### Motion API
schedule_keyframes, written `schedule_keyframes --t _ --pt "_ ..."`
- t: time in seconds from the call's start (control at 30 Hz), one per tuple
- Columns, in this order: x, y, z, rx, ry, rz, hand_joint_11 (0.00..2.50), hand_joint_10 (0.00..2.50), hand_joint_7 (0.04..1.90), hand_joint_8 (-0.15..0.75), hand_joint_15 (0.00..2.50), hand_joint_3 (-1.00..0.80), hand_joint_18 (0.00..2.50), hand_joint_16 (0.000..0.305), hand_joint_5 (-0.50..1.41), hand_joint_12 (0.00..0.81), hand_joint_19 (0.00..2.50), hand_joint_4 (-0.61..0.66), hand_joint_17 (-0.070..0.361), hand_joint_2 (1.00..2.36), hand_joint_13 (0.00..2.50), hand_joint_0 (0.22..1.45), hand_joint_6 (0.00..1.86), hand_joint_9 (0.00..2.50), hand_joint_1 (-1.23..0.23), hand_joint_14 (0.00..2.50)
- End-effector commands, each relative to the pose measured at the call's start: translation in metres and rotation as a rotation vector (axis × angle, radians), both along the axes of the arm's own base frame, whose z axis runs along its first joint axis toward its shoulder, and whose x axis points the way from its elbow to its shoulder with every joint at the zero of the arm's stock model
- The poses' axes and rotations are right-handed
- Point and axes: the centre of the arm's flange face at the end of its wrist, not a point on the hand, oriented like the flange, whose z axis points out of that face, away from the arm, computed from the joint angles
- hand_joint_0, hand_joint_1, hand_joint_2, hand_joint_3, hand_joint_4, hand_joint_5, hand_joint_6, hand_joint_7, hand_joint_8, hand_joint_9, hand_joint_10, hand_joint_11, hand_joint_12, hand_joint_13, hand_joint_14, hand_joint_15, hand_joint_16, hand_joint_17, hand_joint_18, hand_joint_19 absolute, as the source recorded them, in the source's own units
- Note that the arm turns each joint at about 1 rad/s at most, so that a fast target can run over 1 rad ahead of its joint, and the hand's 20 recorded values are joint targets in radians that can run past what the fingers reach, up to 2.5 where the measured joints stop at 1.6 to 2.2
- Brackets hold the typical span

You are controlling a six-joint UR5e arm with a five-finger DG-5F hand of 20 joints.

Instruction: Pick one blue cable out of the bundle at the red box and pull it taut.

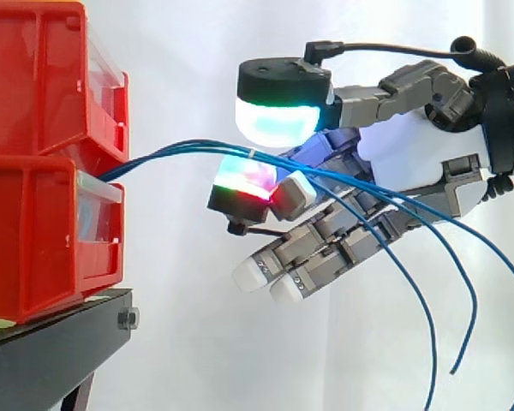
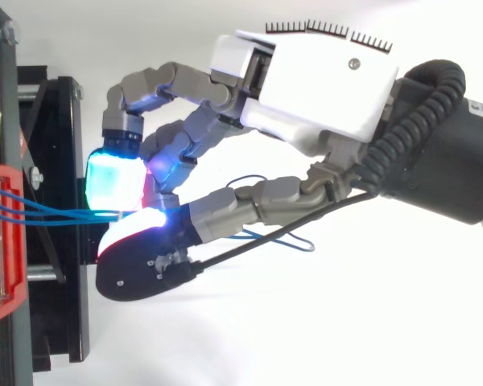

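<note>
Blue cables (image 1: 167, 154) come out between the stacked red bins (image 1: 34, 223) on the black stand (image 1: 51, 342). Just beside the bins, the hand (image 1: 411, 145) pinches the bundle between thumb and one finger. Other fingers extended below. Loose ends droop past the palm.

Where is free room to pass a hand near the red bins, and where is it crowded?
Free: under the hand, between the black stand and the hanging ends of the blue cables. Crowded: between the red bins and the hand, along the cables.
</note>
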Motion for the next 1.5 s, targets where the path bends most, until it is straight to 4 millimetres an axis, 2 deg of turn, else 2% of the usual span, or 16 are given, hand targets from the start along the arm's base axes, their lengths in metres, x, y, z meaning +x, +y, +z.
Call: schedule_keyframes --t 0.0,0.1,0.23,0.53,0.73,0.97,1.1,1.47 --pt "0.0001 0.0000 -0.0003 0.001 0.000 0.000 1.09 0.02 1.36 0.327 0.27 -0.37 0.56 0.063 -0.21 0.430 0.21 0.29 0.142 1.01 0.63 0.65 0.89 0.86 -0.87 0.01" --pt "0.0001 0.0000 -0.0003 0.001 0.000 0.000 1.09 0.02 1.40 0.328 0.27 -0.31 0.57 0.063 -0.21 0.431 0.21 0.30 0.142 1.02 0.63 0.65 0.89 0.87 -0.87 0.01" --pt "-0.0002 0.0000 0.0008 -0.001 -0.001 0.000 1.09 0.02 1.36 0.328 0.26 -0.27 0.57 0.063 -0.21 0.433 0.20 0.30 0.142 1.02 0.63 0.67 0.90 0.86 -0.88 0.01" --pt "-0.0004 -0.0001 -0.0006 0.000 0.005 0.000 1.09 0.02 1.30 0.324 0.25 -0.31 0.61 0.063 -0.22 0.431 0.18 0.29 0.142 1.02 0.65 0.72 0.90 0.85 -0.89 0.01" --pt "-0.0004 -0.0001 -0.0006 0.000 0.005 0.000 1.10 0.02 1.36 0.326 0.26 -0.33 0.60 0.063 -0.21 0.432 0.21 0.30 0.141 1.01 0.65 0.67 0.89 0.88 -0.86 0.01" --pt "-0.0004 -0.0001 -0.0006 0.000 0.005 0.000 1.10 0.02 1.47 0.330 0.27 -0.26 0.58 0.063 -0.19 0.429 0.24 0.30 0.141 1.02 0.64 0.63 0.89 0.91 -0.81 0.01" --pt "-0.0009 -0.0002 0.0004 0.000 0.005 0.000 1.12 0.02 1.47 0.322 0.28 -0.26 0.56 0.063 -0.18 0.432 0.27 0.26 0.141 1.02 0.64 0.60 0.89 0.93 -0.75 0.01" --pt "-0.0017 0.0020 -0.0014 0.035 0.004 -0.004 1.13 0.02 1.46 0.311 0.28 -0.26 0.54 0.063 -0.17 0.430 0.28 0.24 0.142 1.02 0.64 0.59 0.88 0.97 -0.74 0.01"
